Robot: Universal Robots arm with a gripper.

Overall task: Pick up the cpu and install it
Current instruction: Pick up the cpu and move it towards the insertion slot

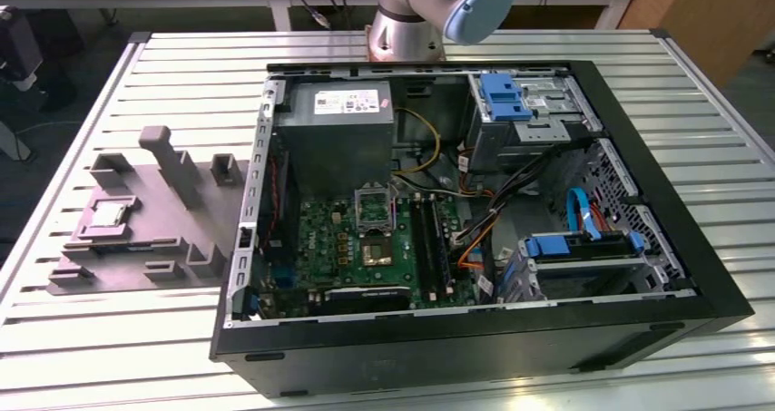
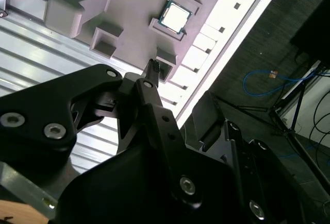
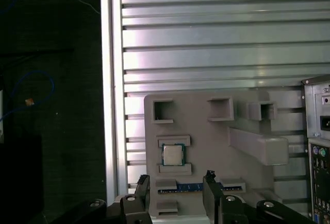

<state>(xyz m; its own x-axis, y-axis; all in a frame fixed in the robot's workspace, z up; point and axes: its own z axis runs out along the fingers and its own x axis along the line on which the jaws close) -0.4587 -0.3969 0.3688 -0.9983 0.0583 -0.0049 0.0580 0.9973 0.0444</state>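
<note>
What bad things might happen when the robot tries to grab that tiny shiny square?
1. The cpu sits snug between raised blocks on the tray, so the open hand might bump a block instead of gripping it.
2. The cpu is thin and flat, so it might slip out.
3. The socket lies deep inside the computer case, near cables, so the arm might knock something.

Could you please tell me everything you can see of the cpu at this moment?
The cpu is a small, thin square chip with a pale silvery metal top and a green edge. It lies flat in a shallow framed recess of the grey-purple tray, which rests on the slatted table. Nothing grips it; the open gripper is apart from it.
</note>
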